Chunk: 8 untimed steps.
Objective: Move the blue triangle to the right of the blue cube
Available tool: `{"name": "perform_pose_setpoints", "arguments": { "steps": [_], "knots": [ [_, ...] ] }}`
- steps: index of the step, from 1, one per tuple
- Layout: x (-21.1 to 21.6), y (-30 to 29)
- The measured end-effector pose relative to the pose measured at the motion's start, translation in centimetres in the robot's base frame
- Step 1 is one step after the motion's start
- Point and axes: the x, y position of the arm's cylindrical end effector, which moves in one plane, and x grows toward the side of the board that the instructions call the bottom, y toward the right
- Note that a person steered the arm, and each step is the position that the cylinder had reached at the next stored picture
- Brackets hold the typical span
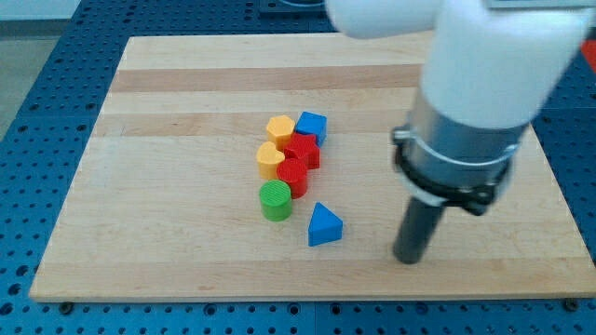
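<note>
The blue triangle (324, 226) lies on the wooden board (186, 214), below the cluster of blocks near the middle. The blue cube (312, 126) sits at the cluster's upper right. My tip (407, 260) rests on the board to the right of the blue triangle, with a gap between them, and well below and to the right of the blue cube.
The cluster also holds a yellow hexagon (280, 128), a yellow heart-like block (270, 160), a red star-like block (302, 149), a red cylinder (292, 176) and a green cylinder (275, 200). The arm's white body (494, 65) covers the board's upper right.
</note>
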Motion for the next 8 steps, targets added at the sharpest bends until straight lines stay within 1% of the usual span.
{"name": "perform_pose_setpoints", "arguments": {
  "steps": [1,2,3,4,5,6,7,8],
  "knots": [
    [0.0,-5.1],
    [0.7,-8.3],
    [1.9,-9.0],
    [1.0,-9.5],
    [-0.9,-9.5],
    [-0.9,-9.5],
    [-2.3,-8.2],
    [-7.3,-4.0]
  ]
}}
